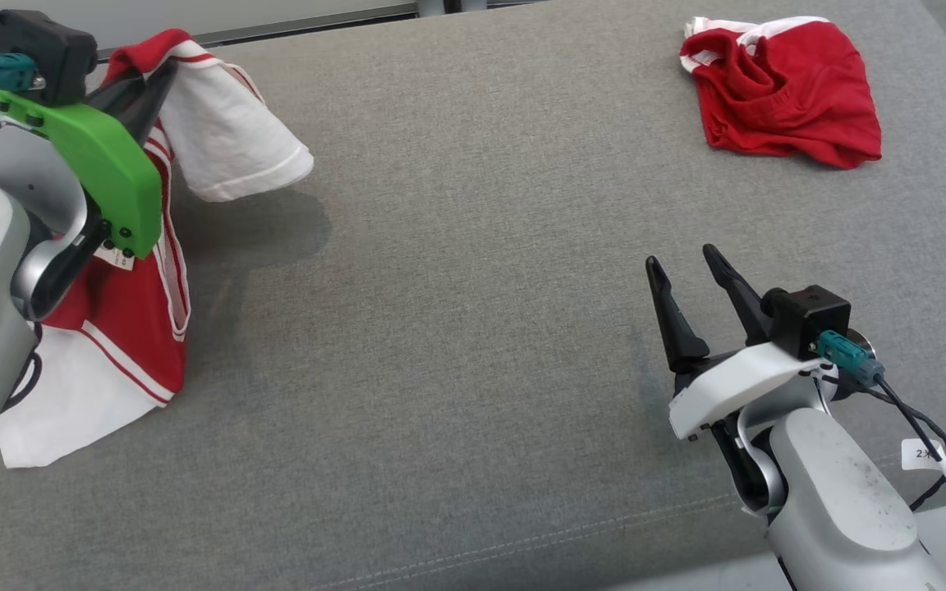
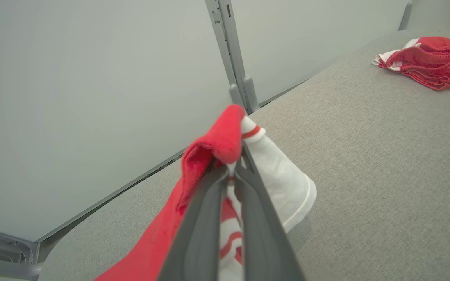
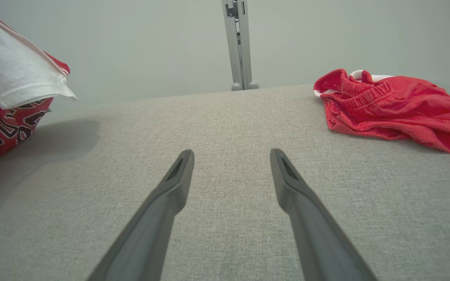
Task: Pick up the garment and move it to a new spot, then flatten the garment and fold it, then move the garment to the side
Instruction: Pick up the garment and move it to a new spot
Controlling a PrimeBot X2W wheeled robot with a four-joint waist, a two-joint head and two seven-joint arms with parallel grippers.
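Garment (image 1: pixel 132 328) hangs from left gripper (image 1: pixel 159 78), long axis vertical, sleeve (image 1: pixel 235 139) pointing right.

Open across the middle of the grey surface (image 1: pixel 456 328); blocked at the far right by crumpled red shorts (image 1: pixel 781 90), at the left by the hanging red-and-white garment (image 1: pixel 136 328).

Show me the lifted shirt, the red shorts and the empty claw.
shirt (image 1: pixel 235 148), head view, on its white sleeve.
red shorts (image 1: pixel 793 107), head view, middle of the crumpled heap.
right gripper (image 1: pixel 680 254), head view, midway between its open fingertips.
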